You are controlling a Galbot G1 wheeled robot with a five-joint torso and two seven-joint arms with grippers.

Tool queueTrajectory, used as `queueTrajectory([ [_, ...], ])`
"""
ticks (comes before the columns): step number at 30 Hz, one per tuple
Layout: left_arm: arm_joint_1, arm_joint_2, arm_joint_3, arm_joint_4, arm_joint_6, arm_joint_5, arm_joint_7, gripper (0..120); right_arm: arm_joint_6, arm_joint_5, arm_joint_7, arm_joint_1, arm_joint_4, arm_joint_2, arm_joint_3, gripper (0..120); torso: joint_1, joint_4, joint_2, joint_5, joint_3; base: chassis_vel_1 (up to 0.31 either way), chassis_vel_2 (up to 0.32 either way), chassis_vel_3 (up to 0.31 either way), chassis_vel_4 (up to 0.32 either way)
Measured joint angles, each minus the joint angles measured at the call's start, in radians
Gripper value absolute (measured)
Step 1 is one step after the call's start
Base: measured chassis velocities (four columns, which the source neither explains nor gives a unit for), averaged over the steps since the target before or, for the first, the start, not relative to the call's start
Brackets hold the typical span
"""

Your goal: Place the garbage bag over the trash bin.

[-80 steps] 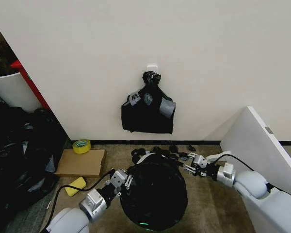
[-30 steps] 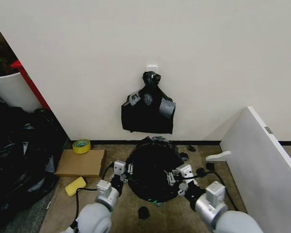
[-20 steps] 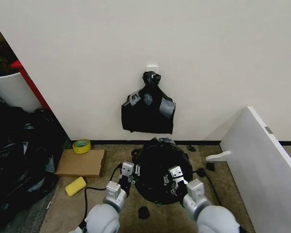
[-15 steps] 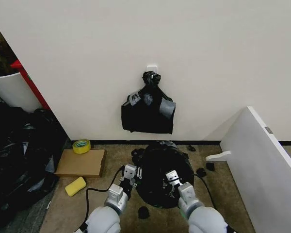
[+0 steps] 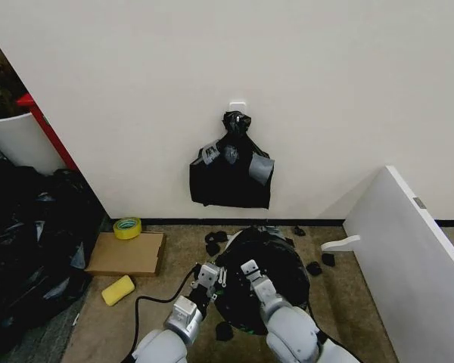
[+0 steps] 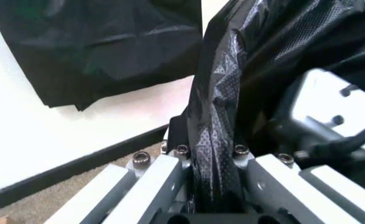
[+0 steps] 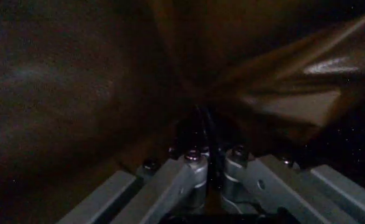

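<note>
Close-up, left hand (image 6: 210, 154) (image 7: 208, 161) clamped on garbage bag (image 5: 268, 276), right hand inside it

Pretty cramped down there. The garbage bag (image 5: 268, 276) sits on the carpet close to the wall, with the right gripper (image 5: 251, 274) reaching down inside it and the left gripper pinched onto its left edge, jaws clamped on plastic, arms close together. Behind it, little black scraps (image 5: 213, 242) litter the floor and a knotted bundle of bags (image 5: 231, 174) hangs on the wall above. A white board (image 5: 405, 242) leans in on the right. On the left, a cardboard sheet (image 5: 126, 253), tape roll (image 5: 126, 227) and yellow sponge (image 5: 118, 290) leave a strip of open carpet.
</note>
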Motion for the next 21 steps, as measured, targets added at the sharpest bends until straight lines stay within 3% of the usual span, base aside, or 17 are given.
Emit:
queueTrajectory([
  [13, 0.032, -0.003, -0.005, -0.016, -0.009, 0.014, 0.003, 1, 0.009, -0.034, 0.055, 0.078, -0.095, 0.041, -0.043, 0, 0.000, -0.0001, 0.000, 0.0001, 0.000, 0.000, 0.000, 0.000, 0.000],
  [21, 0.043, -0.001, -0.011, -0.020, -0.012, 0.019, 0.004, 1, -0.015, -0.051, 0.061, 0.078, -0.107, 0.015, -0.058, 0, 0.000, -0.0003, 0.000, 0.0000, 0.000, 0.000, 0.000, 0.000, 0.000],
])
